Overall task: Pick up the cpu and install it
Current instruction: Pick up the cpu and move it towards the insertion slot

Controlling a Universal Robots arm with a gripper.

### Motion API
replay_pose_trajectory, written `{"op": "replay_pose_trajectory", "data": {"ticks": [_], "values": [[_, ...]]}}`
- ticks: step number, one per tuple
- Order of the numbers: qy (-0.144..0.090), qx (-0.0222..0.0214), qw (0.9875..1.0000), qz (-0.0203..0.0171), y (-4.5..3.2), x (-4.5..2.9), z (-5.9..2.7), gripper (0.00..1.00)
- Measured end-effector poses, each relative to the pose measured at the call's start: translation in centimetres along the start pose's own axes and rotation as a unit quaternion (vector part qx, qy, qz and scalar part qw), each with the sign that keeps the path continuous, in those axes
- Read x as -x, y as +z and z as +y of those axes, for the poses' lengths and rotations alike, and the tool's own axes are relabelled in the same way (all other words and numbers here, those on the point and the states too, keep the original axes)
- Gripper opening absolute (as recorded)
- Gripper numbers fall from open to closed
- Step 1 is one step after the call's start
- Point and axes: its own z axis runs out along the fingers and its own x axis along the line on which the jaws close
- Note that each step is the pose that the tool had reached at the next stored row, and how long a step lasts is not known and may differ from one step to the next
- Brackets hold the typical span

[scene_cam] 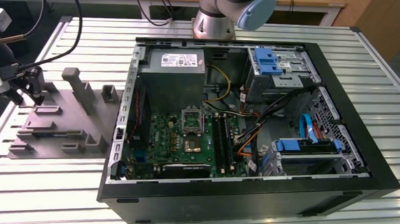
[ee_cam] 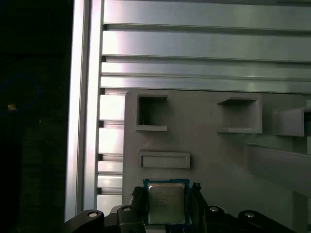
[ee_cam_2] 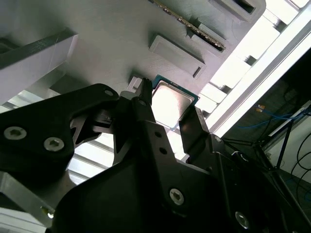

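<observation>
Straddling the cpu point(ee_cam: 165, 204) on its tray point(ee_cam: 214, 160) for an edge grip, your hand point(ee_cam_2: 169, 104) is clamped.

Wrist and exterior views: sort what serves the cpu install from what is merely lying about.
For the job: cpu, hand around it, grey tray, motherboard.
Lying about: power supply box, blue drive bracket, cables.

Grey moulded tray point(scene_cam: 54, 123) on slatted table point(scene_cam: 381, 74), beside open computer case point(scene_cam: 250, 205); motherboard point(scene_cam: 178, 141) inside.
</observation>
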Motion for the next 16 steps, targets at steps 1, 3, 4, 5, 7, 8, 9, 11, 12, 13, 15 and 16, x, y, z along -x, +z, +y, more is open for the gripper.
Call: {"op": "replay_pose_trajectory", "data": {"ticks": [1,3,4,5,7,8,9,11,12,13,15,16], "values": [[0.0,0.0,1.0,0.0001,-0.06,0.0,0.0,0.47],[0.0,0.0,1.0,0.0001,-0.17,0.0,0.01,0.47],[0.0,0.0,1.0,0.0,-0.21,0.0,0.01,0.47],[0.0,0.0,1.0,0.0,-0.27,0.0,0.01,0.47],[0.0,0.0,1.0,0.0001,-0.37,0.0,0.02,0.47],[0.0,0.0,1.0,0.0001,-0.41,0.01,0.02,0.47],[0.0,0.0,1.0,0.0,-0.46,0.0,0.02,0.47],[0.0,0.0,1.0,0.0001,-0.55,0.01,0.03,0.47],[0.0,0.0,1.0,0.0001,-0.6,0.01,0.03,0.47],[0.0,0.0,1.0,0.0,-0.64,0.01,0.03,0.47],[0.0,0.0,1.0,0.0001,-0.74,0.01,0.04,0.47],[0.0,0.0,1.0,0.0,-0.78,0.01,0.04,0.47]]}}
